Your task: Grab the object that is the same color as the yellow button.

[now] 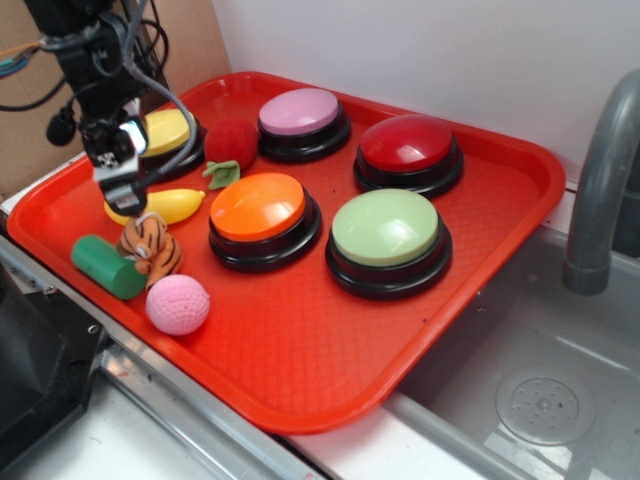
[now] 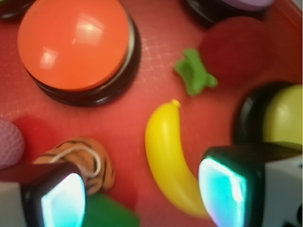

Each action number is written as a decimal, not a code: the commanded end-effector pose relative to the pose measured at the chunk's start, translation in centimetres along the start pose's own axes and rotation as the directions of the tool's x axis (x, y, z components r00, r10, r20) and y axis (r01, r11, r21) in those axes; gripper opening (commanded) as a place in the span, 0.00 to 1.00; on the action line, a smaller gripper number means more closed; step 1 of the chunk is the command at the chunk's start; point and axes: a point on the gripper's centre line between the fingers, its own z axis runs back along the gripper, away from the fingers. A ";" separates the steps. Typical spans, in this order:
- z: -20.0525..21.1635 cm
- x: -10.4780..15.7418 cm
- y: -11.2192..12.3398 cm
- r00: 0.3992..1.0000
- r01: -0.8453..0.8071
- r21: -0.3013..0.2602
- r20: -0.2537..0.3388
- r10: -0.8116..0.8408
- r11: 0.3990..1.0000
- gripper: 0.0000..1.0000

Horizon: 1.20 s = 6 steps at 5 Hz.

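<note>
Just above banana (image 2: pixel 166 156), fingers (image 2: pixel 64 201) spread

The claw (image 1: pixel 120 185) hangs over the near-left part of the tray (image 1: pixel 300 370), right above one end of the banana (image 1: pixel 170 205). In the wrist view the banana (image 2: pixel 168 161) runs between the two fingers (image 2: pixel 64 201), closer to one of them. Just in front of the claw lies the tiger plush (image 1: pixel 150 248), with the cylinder (image 1: pixel 105 265) beside it and the ball (image 1: pixel 178 304) nearer still. Right behind the claw sits the yellow button (image 1: pixel 168 135), partly hidden by the arm. To the claw's right stands another button (image 1: pixel 262 218); the strawberry toy (image 1: pixel 230 145) lies behind and right. Three more buttons (image 1: pixel 388 240) sit farther right.
</note>
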 end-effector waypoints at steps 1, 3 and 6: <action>-3.5 1.1 1.1 0.991 0.127 -0.039 0.049 -0.125 0.991 1.00; -5.4 0.3 0.4 0.973 0.223 -0.061 0.079 -0.218 0.973 1.00; -4.5 1.3 0.6 0.981 0.195 -0.041 0.018 -0.194 0.980 0.00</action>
